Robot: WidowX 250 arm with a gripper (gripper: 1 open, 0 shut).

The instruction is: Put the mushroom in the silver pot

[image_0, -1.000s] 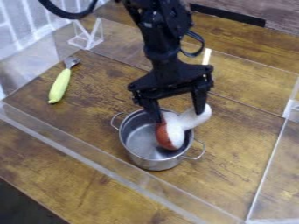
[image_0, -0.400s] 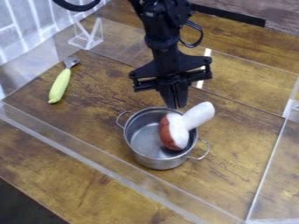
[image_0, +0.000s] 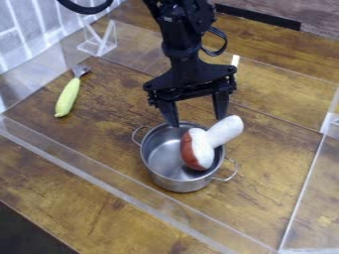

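Wooden desk (image_0: 79, 198) with clear plastic barriers. Silver pot (image_0: 169, 164) holds the mushroom (image_0: 205, 141), cap inside, white stem leaning over the rim. Gripper (image_0: 188, 109) above, jaws wide, holding nothing; yellow-green vegetable (image_0: 66, 96) well apart at left.

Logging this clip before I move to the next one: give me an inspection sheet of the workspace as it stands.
Surface: dark wooden table, clear plastic barriers along its edges.
Job's things: mushroom lies cap down inside the pot, its white stem leaning out over the far right rim; pot upright, no lid.
Clutter: yellow-green vegetable lying on the table at left, apart from the pot.
Grippers: gripper above the pot's far rim, fingers spread open, holding nothing.
Cables: black cable looping at the top, near the arm.
Surroundings: clear plastic stand at the back left; white grid rack at far left edge.
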